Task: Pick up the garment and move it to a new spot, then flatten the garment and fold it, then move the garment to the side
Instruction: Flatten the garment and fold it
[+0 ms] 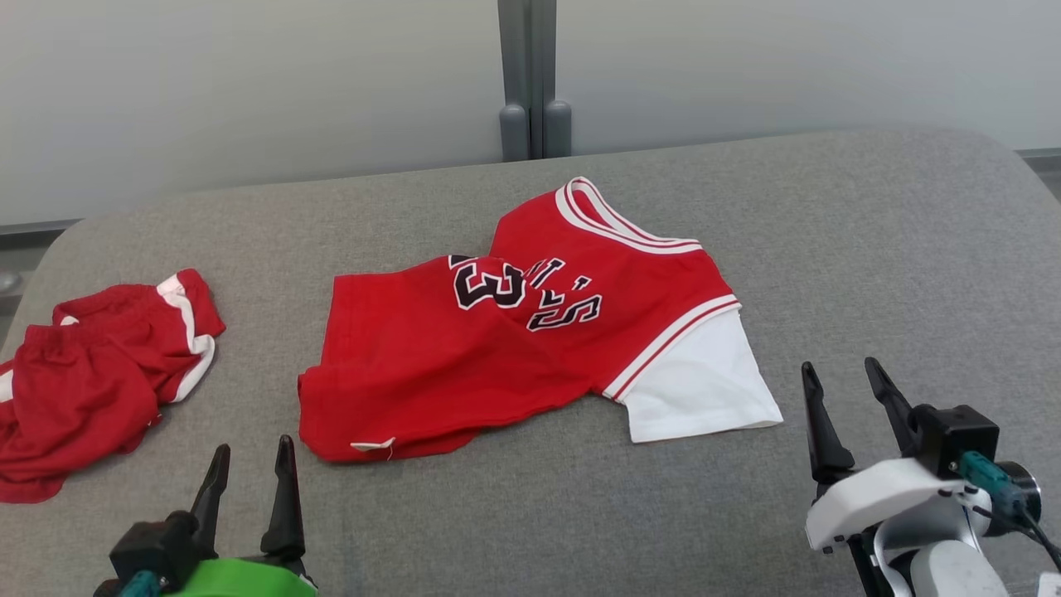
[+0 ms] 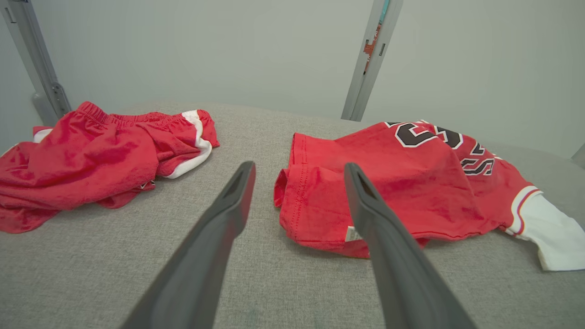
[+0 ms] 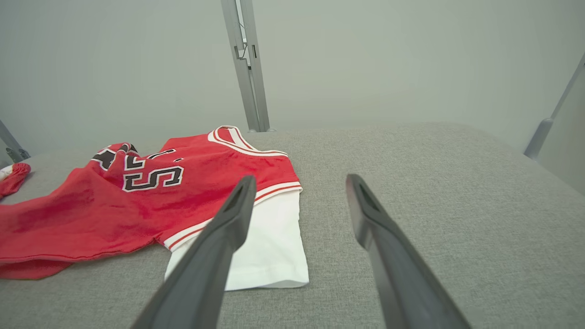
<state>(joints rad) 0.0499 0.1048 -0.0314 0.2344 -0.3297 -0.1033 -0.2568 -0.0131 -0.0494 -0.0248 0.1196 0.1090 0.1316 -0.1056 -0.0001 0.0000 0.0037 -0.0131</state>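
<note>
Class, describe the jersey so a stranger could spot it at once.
Two red garments lie apart on the grey surface. The jersey is near the middle, right of the crumpled shorts. It alone has black lettering and a white sleeve.

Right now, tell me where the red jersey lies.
Head view, centre of the grey surface: the red jersey lies between the red shorts at left and the right claw.

The garment [image 1: 464, 365] is showing as soft, matt red cloth with a smooth white cloth sleeve [image 1: 700, 390], and the shorts [image 1: 91, 381] are looking like the same limp red fabric. The desk [image 1: 870, 249] is wearing a coarse grey woven cover. The left pincer [image 1: 254, 445] and right pincer [image 1: 840, 365] are showing dark, matt plastic fingers.
</note>
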